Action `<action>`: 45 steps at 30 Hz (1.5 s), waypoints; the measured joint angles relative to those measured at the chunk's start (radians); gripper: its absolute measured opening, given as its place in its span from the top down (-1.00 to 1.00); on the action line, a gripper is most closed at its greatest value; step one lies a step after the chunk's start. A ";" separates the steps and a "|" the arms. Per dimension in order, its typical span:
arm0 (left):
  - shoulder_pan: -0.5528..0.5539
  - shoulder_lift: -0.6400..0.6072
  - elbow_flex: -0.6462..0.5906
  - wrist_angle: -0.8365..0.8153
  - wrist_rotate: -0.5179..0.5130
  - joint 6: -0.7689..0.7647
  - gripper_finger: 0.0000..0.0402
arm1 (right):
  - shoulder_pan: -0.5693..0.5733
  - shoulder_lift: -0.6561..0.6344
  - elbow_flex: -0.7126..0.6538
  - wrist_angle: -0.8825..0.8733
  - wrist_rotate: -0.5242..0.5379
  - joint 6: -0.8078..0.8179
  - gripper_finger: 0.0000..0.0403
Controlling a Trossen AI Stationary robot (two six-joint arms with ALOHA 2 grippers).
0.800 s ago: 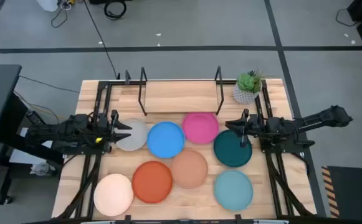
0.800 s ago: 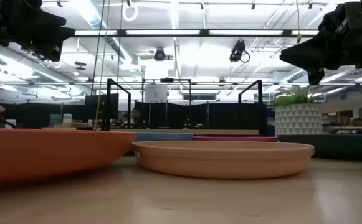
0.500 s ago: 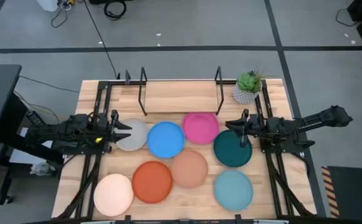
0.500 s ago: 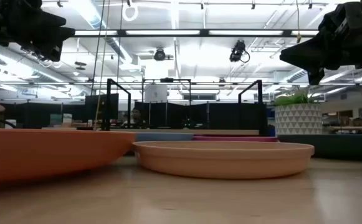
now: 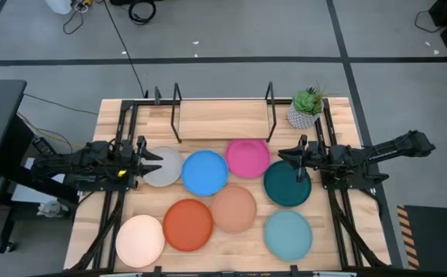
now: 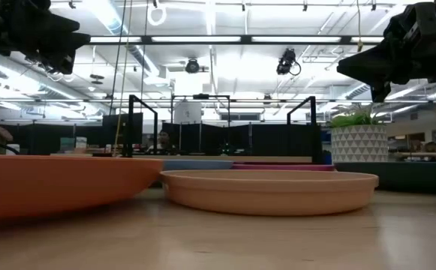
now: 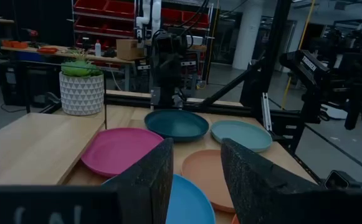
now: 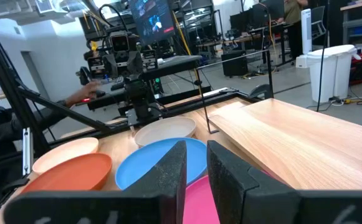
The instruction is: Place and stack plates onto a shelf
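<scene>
Two dark, near-black jointed robot arms, built from bulky, blocky segments. The left gripper [image 5: 152, 162] and right gripper [image 5: 286, 158] each have two flat, rough-textured black fingers [image 7: 148, 180]. The left arm carries a small yellow marking.

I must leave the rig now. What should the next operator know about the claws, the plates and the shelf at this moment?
Left claw: open, empty, above the grey-white plate.
Right claw: open a little, empty, above the dark teal plate.
Shelf: bare, no plates on it.
On the table: blue plate, pink plate, orange plate, tan plate, light teal plate, cream plate.
Done: nothing. Left: all eight plates to place and stack.
</scene>
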 joint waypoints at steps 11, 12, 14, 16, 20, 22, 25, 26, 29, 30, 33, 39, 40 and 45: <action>0.000 0.000 0.000 0.000 0.000 0.000 0.30 | 0.000 0.000 0.000 0.000 0.000 0.000 0.66; 0.000 0.000 0.000 0.000 0.000 0.000 0.30 | 0.000 0.000 0.000 0.000 0.000 0.000 0.66; 0.000 0.000 0.000 0.000 0.000 0.000 0.30 | 0.000 0.000 0.000 0.000 0.000 0.000 0.66; 0.000 0.000 0.000 0.000 0.000 0.000 0.30 | 0.000 0.000 0.000 0.000 0.000 0.000 0.66; 0.000 0.000 0.000 0.000 0.000 0.000 0.30 | 0.000 0.000 0.000 0.000 0.000 0.000 0.66; 0.000 0.000 0.000 0.000 0.000 0.000 0.30 | 0.000 0.000 0.000 0.000 0.000 0.000 0.66; 0.000 0.000 0.000 0.000 0.000 0.000 0.30 | 0.000 0.000 0.000 0.000 0.000 0.000 0.66; 0.000 0.000 0.000 0.000 0.000 0.000 0.30 | 0.000 0.000 0.000 0.000 0.000 0.000 0.66; 0.000 0.000 0.000 0.000 0.000 0.000 0.30 | 0.000 0.000 0.000 0.000 0.000 0.000 0.66; 0.000 0.000 0.000 0.000 0.000 0.000 0.30 | 0.000 0.000 0.000 0.000 0.000 0.000 0.66; 0.000 0.000 0.000 0.000 0.000 0.000 0.30 | 0.000 0.000 0.000 0.000 0.000 0.000 0.66; 0.000 0.000 0.000 0.000 0.000 0.000 0.30 | 0.000 0.000 0.000 0.000 0.000 0.000 0.66; 0.000 0.000 0.000 0.003 0.000 0.002 0.30 | 0.000 0.000 0.000 0.000 0.000 0.000 0.66; 0.000 0.000 0.000 0.035 0.000 -0.005 0.30 | 0.000 0.000 0.000 0.001 0.000 0.000 0.66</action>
